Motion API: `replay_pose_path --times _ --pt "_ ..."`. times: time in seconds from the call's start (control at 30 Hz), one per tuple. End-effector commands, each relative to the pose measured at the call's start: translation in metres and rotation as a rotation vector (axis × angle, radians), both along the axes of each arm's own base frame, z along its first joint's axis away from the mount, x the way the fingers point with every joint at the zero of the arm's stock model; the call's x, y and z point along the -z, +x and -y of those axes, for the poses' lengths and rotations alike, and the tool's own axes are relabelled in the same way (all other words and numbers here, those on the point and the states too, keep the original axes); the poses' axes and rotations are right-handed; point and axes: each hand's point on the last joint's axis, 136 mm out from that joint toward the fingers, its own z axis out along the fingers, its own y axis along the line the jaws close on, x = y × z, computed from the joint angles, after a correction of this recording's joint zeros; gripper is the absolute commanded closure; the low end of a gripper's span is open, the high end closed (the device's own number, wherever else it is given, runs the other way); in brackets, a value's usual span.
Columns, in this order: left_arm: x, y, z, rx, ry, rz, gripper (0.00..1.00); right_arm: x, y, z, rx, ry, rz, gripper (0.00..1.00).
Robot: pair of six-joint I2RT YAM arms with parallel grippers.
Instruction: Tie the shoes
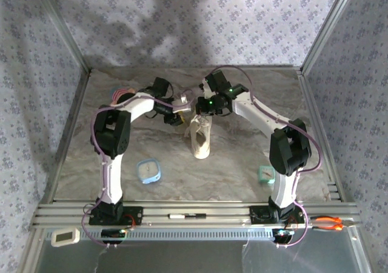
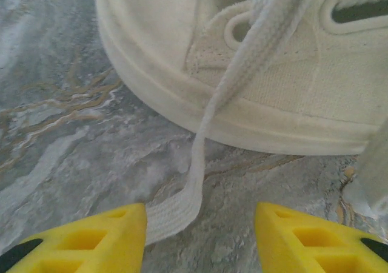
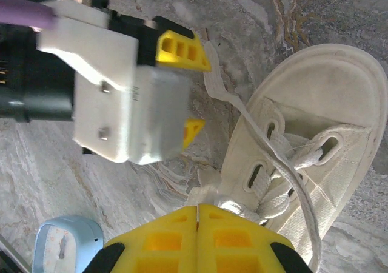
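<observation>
Shoe (image 1: 201,137) lace (image 2: 241,64) lies inside spread left hand (image 2: 200,221); blue clock (image 1: 148,170) well apart

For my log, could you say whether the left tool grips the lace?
No: the left tool is open, the lace lying on the table between its fingers.

The left arm (image 1: 124,112) and the right arm (image 1: 260,112) both reached forward and bent inward toward each other, the left gripper (image 2: 200,215) held low with its yellow fingers standing apart, the right gripper (image 3: 198,209) close beside it with its fingers pressed flat together.
</observation>
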Motion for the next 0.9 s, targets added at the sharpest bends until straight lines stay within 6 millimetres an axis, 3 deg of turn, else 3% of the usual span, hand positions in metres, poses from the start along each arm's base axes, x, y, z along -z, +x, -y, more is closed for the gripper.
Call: replay_pose_path --times 0.0,0.13,0.23,0.3,0.6,0.87 --pt "0.011 -0.004 0.003 0.066 0.063 -0.006 0.53 -0.014 -0.002 0.001 -0.014 0.025 0.026 1.00" --pt "0.013 -0.002 0.001 0.057 0.078 -0.011 0.68 -0.014 0.000 0.003 0.004 0.042 0.024 1.00" --pt "-0.001 -0.006 -0.004 0.027 0.050 -0.022 0.93 -0.011 0.003 0.007 0.041 0.080 0.007 1.00" --pt "-0.014 -0.014 -0.007 0.004 0.028 -0.022 1.00 -0.009 0.004 0.010 0.062 0.096 0.000 1.00" --pt "-0.063 -0.060 0.000 -0.215 0.034 -0.135 1.00 -0.004 0.010 0.019 0.111 0.120 -0.029 1.00" --pt "-0.080 -0.098 0.024 -0.531 0.015 -0.450 1.00 -0.001 0.012 0.021 0.126 0.121 -0.041 1.00"
